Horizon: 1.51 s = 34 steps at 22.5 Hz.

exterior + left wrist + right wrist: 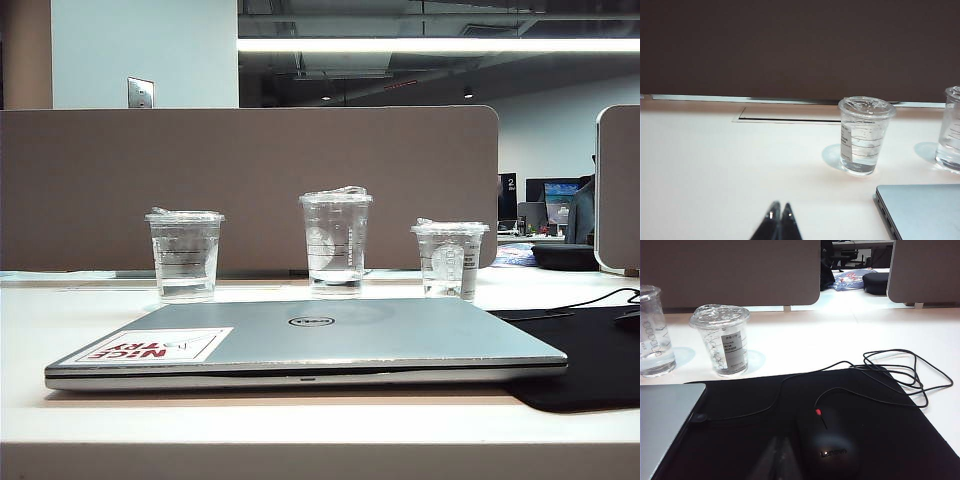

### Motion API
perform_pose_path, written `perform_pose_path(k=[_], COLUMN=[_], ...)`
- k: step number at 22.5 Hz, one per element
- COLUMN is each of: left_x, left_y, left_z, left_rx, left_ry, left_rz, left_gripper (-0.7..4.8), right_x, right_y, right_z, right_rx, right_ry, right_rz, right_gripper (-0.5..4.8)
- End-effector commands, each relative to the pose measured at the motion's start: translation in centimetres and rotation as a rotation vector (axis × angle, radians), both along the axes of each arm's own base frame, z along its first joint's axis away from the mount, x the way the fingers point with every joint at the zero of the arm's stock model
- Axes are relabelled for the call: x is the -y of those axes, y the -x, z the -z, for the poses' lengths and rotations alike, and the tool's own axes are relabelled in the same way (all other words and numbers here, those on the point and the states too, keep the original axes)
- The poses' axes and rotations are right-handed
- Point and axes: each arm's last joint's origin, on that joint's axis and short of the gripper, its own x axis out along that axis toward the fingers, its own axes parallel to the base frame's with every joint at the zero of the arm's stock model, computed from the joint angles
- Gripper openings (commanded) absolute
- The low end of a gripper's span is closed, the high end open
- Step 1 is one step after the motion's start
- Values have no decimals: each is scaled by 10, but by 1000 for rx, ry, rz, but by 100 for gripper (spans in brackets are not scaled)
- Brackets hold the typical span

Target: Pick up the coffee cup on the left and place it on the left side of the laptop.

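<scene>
You haven't begun: the coffee cup (863, 136) stands behind the laptop's (920, 207) left corner. Left gripper (779, 214), tips together, waits short of it; right gripper (776, 455) looks closed. Open, then reach.

The left pincer (779, 212) hovers over the table (715, 165); cup (863, 136) stands ahead, right; laptop (920, 210) just beside, right.
</scene>
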Motion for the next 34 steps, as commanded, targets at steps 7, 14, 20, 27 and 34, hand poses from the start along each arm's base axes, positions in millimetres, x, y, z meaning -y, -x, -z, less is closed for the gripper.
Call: perform_pose_path(k=[7, 14, 20, 27, 34], left_x=[0, 0, 0, 1, 2], left_y=[0, 0, 1, 3, -32], left_z=[-3, -3, -6, -24, -54], left_rx=[20, 22, 55, 153, 92], left_ry=[2, 3, 1, -9, -72], left_rz=[3, 0, 2, 41, 92], left_gripper=[-5, -6, -6, -6, -5], right_x=[-5, -41, -59, -61, -61], right_y=[0, 2, 9, 10, 10], right_z=[0, 7, 10, 10, 10], right_rx=[10, -75, -114, -113, -111], right_ry=[-4, 9, 26, 28, 27], right_rz=[-47, -404, -593, -615, -615], right_gripper=[-4, -4, -4, -4, -4])
